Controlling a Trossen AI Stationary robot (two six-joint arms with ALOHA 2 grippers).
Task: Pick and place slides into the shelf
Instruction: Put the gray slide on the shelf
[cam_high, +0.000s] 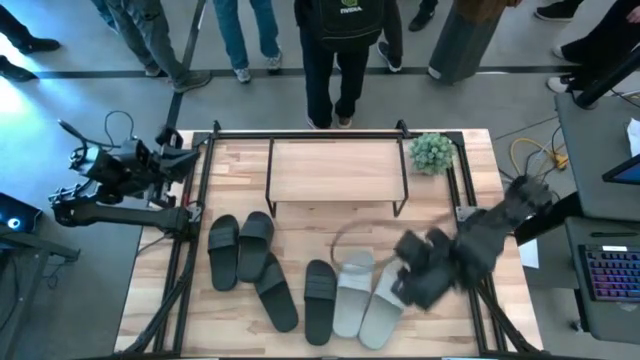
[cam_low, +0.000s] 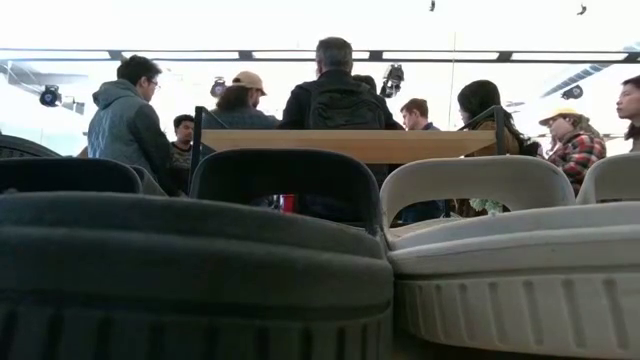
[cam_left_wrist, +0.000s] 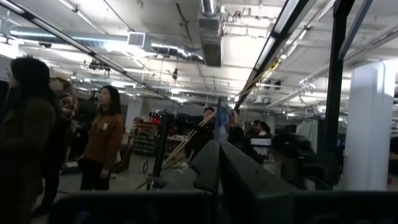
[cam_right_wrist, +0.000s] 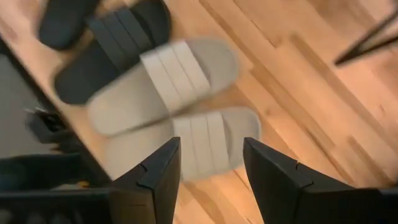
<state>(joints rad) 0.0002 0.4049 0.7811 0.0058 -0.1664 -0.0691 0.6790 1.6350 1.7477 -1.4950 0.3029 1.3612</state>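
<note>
Six slides lie soles down on the table's near half. Four are black (cam_high: 223, 251) (cam_high: 256, 244) (cam_high: 276, 292) (cam_high: 320, 298). Two pale grey ones (cam_high: 352, 290) (cam_high: 383, 306) lie side by side to their right. The shelf (cam_high: 338, 172) stands at the far edge with a bare top board; it also shows in the low view (cam_low: 360, 144). My right gripper (cam_right_wrist: 211, 167) hovers open above the grey slides, its fingers over the strap of the nearer one (cam_right_wrist: 200, 138), touching nothing. The second grey slide (cam_right_wrist: 163, 79) lies beyond it. My left gripper (cam_left_wrist: 217, 163) waits shut off the table's left edge.
A small green plant (cam_high: 432, 152) stands at the far right corner beside the shelf. Black frame rails (cam_high: 196, 200) run along the table's sides. Several people stand beyond the far edge. Bare wood lies between the slides and the shelf (cam_high: 330, 228).
</note>
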